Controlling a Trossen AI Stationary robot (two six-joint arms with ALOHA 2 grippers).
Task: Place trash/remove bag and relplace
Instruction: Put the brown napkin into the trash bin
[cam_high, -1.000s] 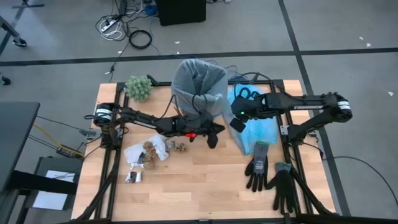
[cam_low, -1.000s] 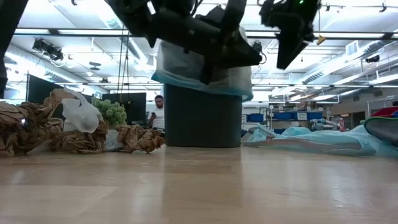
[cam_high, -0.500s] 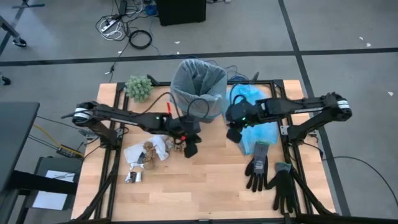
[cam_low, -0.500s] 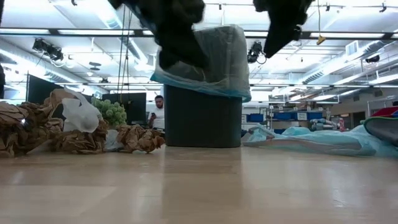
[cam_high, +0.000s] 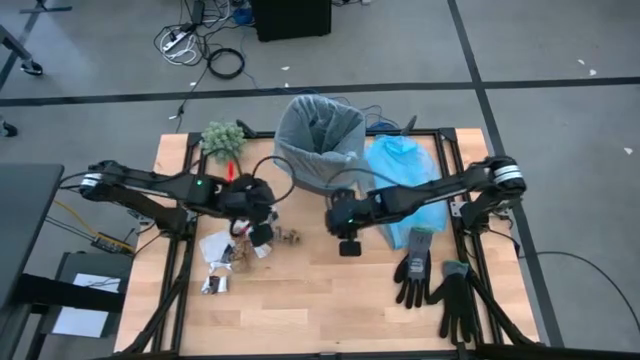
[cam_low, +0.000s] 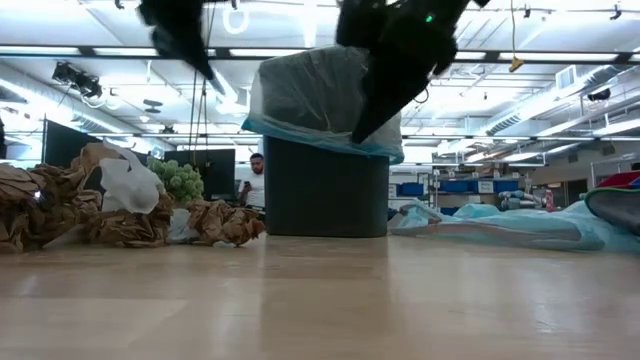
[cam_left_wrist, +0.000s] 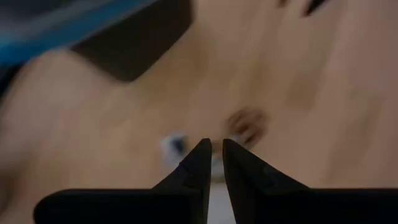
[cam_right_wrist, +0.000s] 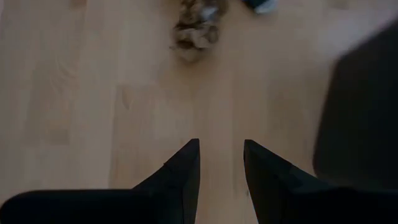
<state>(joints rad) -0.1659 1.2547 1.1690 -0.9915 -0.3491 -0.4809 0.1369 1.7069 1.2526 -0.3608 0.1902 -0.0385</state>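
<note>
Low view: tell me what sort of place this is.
Probably a large open lab or workshop. Behind the wooden table and the black bin run long ceiling light strips, blue storage bins sit on far shelving, and a person stands in the background.

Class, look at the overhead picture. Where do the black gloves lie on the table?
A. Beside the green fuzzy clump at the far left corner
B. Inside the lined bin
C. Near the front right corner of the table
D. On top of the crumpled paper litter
C: in the high view the black gloves lie on the table near its front right corner, below the light-blue bag.
</note>
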